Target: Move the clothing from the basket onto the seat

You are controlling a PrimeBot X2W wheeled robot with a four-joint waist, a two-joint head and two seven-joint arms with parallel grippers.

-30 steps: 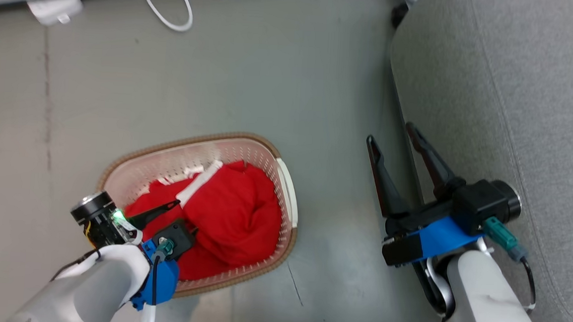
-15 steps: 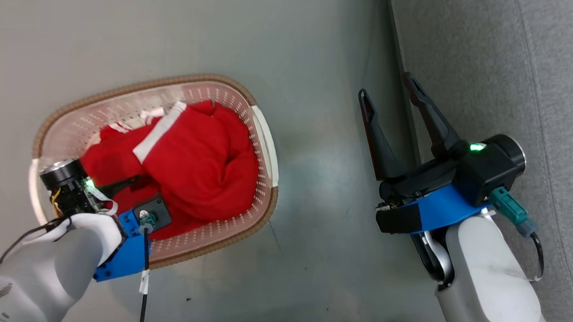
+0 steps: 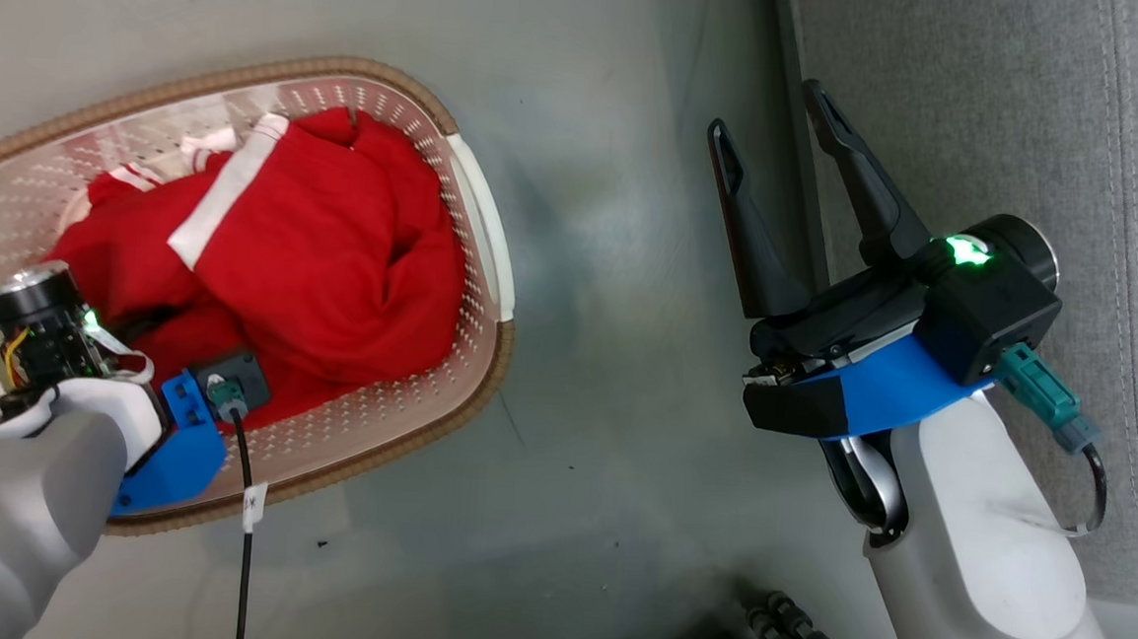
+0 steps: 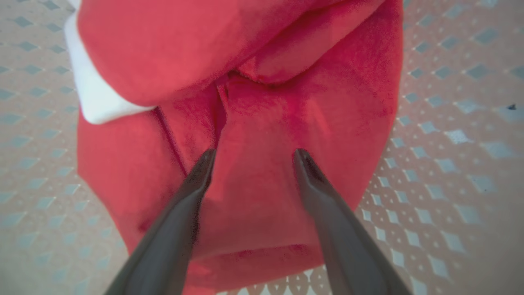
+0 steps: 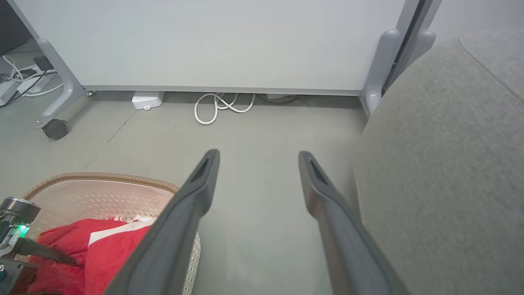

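Lowered into the clothing point(image 4: 286, 102) — left pincer point(image 4: 254, 153) parted (astride a fold), right pincer point(image 3: 768, 110) parted, empty.

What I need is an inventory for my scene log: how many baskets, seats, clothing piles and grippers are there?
Basket: 1
Seat: 1
Red clothing pile: 1
Grippers: 2, the left gripper and the right gripper
Total: 5

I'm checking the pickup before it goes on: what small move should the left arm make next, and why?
Probably close the left gripper on the clothing: its open fingers frame a red fold inside the basket, and nothing is gripped yet.
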